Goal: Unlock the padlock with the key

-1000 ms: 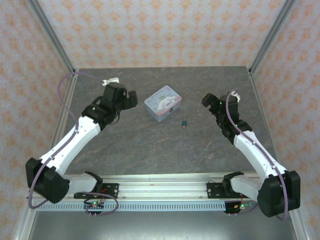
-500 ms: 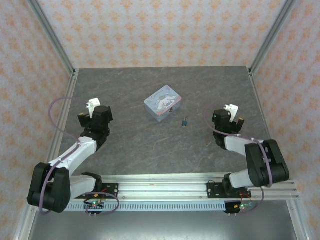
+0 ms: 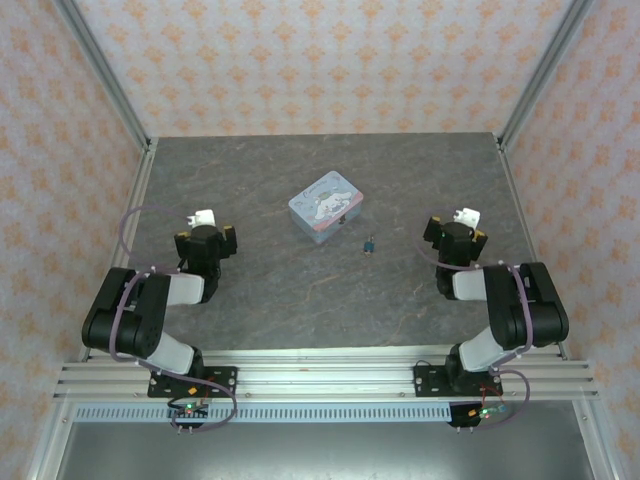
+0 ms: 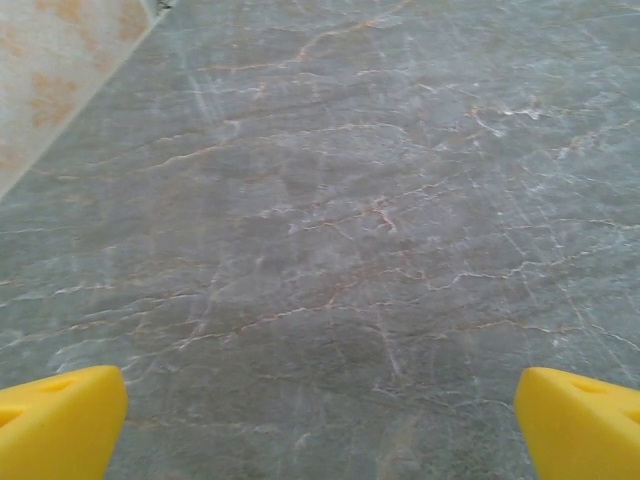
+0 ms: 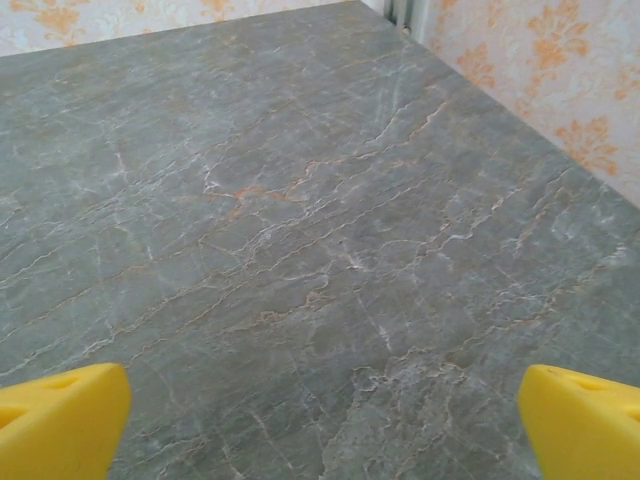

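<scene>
Crouching in a tight fold well to the left of the tin box (image 3: 325,207), the left arm holds its left gripper (image 3: 206,236) low over the grey marbled table (image 3: 300,300), slightly nearer the arm bases than the tin. From above, the black wrist and a white part on top of it cover most of the fingers, so little of them can be made out. On the left wrist camera the left gripper (image 4: 320,430) stands spread wide. Its two yellow fingertips (image 4: 60,420) are cut off in the bottom corners, with bare stone between them and nothing pinched. A strip of orange-patterned wall (image 4: 60,70) shows at the upper left.

The tin, pale blue with a cartoon print on its lid, sits near the middle of the table. Just off its near right corner, close but not touching, lies the padlock (image 3: 369,245), a dark teal speck. Its shackle is too small to read as locked or open, and the key cannot be told apart from it at this size.

Well to the right of the tin, the right arm is folded likewise, its right gripper (image 3: 456,235) largely hidden under the wrist. On the right wrist camera the right gripper (image 5: 320,425) is also splayed wide, its yellow tips clipped by the lower corners, with empty table between them.
</scene>
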Controlling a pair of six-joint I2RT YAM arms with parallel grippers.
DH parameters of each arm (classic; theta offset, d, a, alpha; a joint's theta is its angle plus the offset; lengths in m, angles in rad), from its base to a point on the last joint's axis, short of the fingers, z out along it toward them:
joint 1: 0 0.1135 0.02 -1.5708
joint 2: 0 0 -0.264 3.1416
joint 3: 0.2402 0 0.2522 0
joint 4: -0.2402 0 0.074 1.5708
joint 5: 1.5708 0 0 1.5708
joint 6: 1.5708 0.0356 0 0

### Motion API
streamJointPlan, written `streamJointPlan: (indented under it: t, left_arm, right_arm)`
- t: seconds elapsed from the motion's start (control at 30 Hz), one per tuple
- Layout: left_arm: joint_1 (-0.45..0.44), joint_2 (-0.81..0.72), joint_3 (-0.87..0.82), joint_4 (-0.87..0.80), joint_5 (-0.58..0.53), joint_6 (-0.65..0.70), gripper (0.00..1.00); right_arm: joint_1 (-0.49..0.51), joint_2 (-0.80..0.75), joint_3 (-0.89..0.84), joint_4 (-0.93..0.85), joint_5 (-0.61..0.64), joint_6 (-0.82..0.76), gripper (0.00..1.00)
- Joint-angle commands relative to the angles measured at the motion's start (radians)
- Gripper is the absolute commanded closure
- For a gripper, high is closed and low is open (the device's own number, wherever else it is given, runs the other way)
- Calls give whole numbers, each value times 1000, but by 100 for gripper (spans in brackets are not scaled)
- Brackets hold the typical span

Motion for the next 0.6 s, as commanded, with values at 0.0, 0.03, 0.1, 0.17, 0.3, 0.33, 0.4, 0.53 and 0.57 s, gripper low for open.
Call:
streamJointPlan:
  t: [0.0,0.03,0.1,0.17,0.3,0.33,0.4,0.53,0.57]
  left_arm:
    - [27,-5,28,87,89,25,0]
    - [28,-12,34,61,91,21,0]
    - [28,-10,33,66,91,22,0]
    - [28,-9,31,71,92,22,0]
    - [28,-8,31,73,91,23,0]
    - [27,-9,32,69,90,23,0]
    - [28,-9,32,70,91,23,0]
    - [26,-9,32,70,89,24,0]
    - [26,-9,32,70,90,26,0]
  right_arm:
    - [-12,-4,17,17,-56,2,1]
    - [-11,0,6,48,-56,-1,1]
    - [-12,-13,-3,41,1,25,1]
    - [-11,-10,-4,52,3,22,1]
    - [-10,-10,-1,45,0,20,1]
    - [-10,-3,7,38,-6,17,1]
    - [-10,-1,20,14,-33,9,1]
    - [-10,-9,6,34,-38,5,1]
    - [-9,-8,6,35,-39,5,1]
